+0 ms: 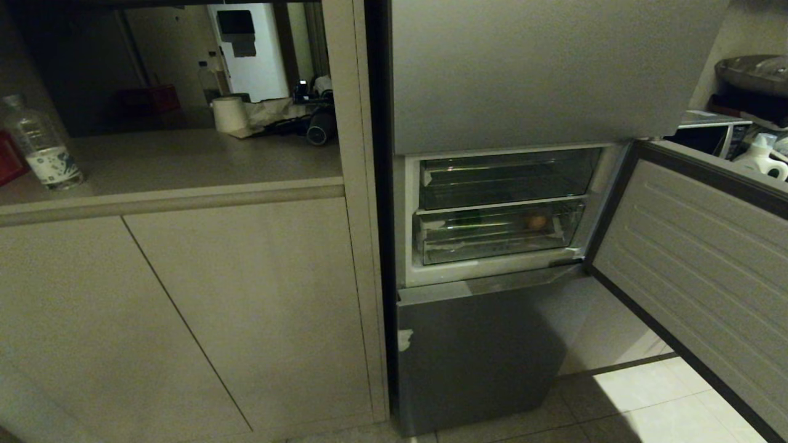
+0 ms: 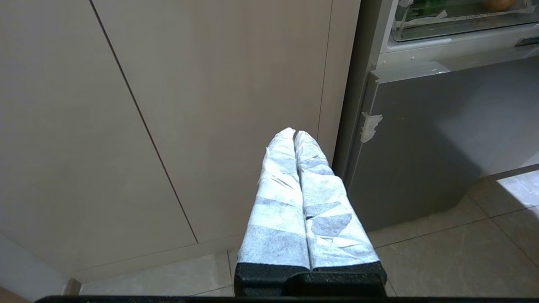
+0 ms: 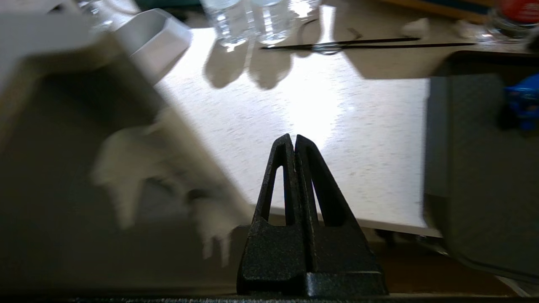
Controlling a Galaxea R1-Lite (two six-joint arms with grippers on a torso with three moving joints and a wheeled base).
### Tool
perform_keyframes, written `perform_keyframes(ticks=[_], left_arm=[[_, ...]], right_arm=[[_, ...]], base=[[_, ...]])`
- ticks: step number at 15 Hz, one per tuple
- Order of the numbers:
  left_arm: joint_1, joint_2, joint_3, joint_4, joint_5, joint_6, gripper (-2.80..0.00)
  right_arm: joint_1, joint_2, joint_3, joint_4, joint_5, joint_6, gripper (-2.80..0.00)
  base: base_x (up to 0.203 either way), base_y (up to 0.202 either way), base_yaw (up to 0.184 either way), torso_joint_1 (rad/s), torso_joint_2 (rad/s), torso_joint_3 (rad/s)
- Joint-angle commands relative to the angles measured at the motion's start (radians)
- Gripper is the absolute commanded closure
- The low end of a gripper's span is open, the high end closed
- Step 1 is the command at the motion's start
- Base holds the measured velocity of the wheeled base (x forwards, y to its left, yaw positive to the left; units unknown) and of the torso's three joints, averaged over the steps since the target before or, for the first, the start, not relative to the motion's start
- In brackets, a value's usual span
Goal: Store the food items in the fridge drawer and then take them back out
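The right gripper's point(image 3: 294, 141) black wedge-shaped fingers were pressed together, holding nothing, above a pale speckled counter point(image 3: 294, 118) away from the fridge. The left gripper's point(image 2: 294, 134) white-wrapped fingers were likewise closed and empty, parked low beside the fridge's grey steel lower door point(image 2: 421, 147). Inside the fridge, the clear ribbed fridge drawer point(image 1: 492, 246) was pushed in, with the round orange-brown food item point(image 1: 537, 222) and the dark green one point(image 1: 468, 218) seen inside. Storing appeared finished; next, the drawer probably needed pulling out.
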Motion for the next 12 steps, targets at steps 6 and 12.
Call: perform_keyframes(ticks=[6,12], left_arm=[[0.001,0.000,0.000,0.000,0.001,0.000,0.00],[0.001,0.000,0.000,0.000,0.001,0.000,0.00]], right_arm=[[0.008,-0.057,0.030,-0.003,0.128,0.040,0.00],[0.008,-0.104,0.074,-0.005,0.130,0.047,0.00]], base=[[0.000,0.000,0.000,0.000,0.00,0.000],[0.000,0.000,0.000,0.000,0.00,0.000]])
